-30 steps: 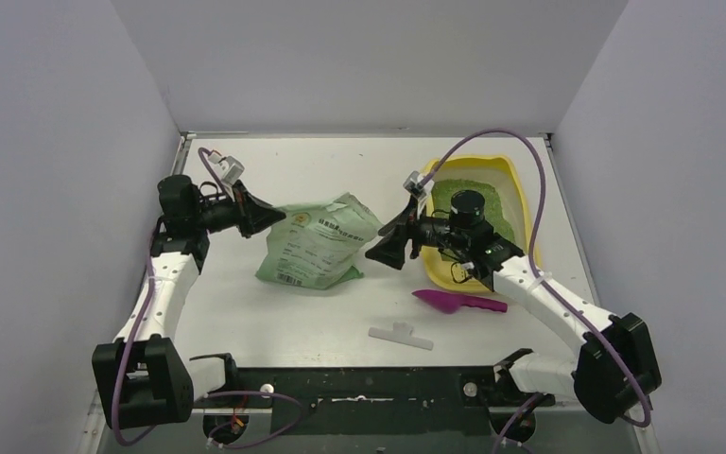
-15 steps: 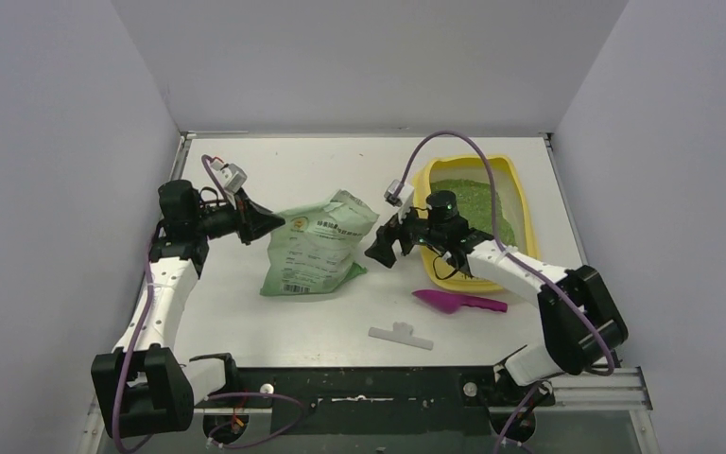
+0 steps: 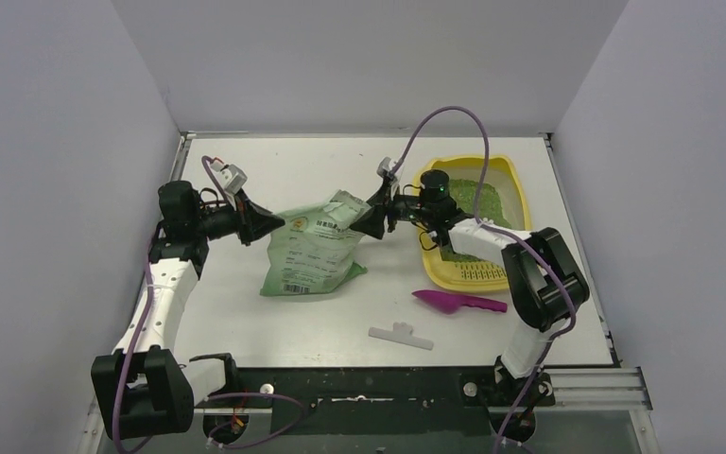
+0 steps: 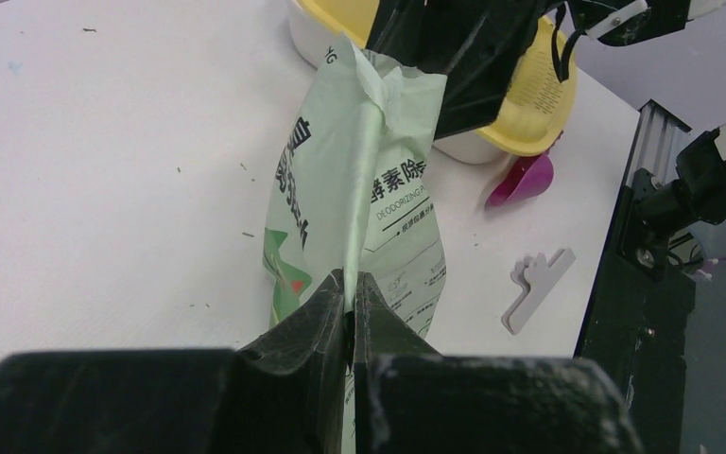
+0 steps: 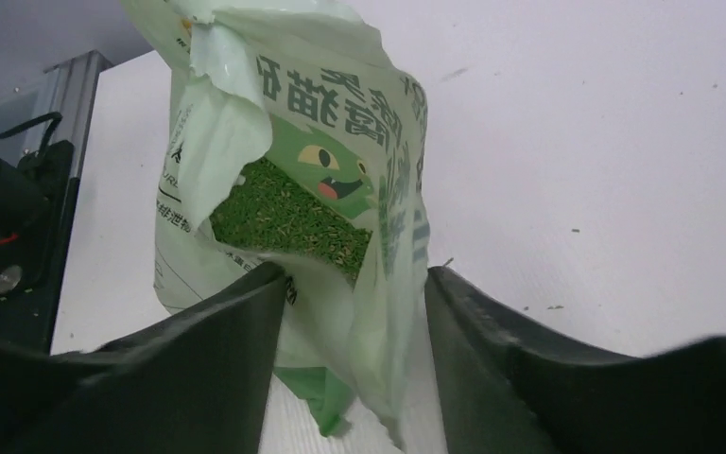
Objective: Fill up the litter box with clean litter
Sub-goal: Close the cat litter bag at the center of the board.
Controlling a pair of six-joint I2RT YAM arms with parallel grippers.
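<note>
The yellow litter box (image 3: 480, 276) sits at the right with clean litter (image 3: 487, 200) spread in its far half. A light-green printed bag (image 3: 317, 251) stands left of it, mouth torn open, more green granules (image 5: 284, 213) showing inside. My left gripper (image 3: 269, 224) is shut on the bag's left edge; in the left wrist view the fingers (image 4: 326, 312) pinch its seam. My right gripper (image 3: 364, 219) is open at the bag's top right corner. In the right wrist view the bag (image 5: 378, 123) hangs loose between the spread jaws of the right gripper (image 5: 354, 284).
A magenta scoop (image 3: 458, 302) lies on the table in front of the litter box. A white clip (image 3: 401, 334) lies nearer the front edge. Grey walls close in the table on three sides. The right arm reaches across the litter box's left rim.
My right gripper has moved back and slightly left from just right of the bag to its top corner, its jaws now either side of the bag's mouth. The left gripper keeps its hold; the bag stands slightly more upright.
</note>
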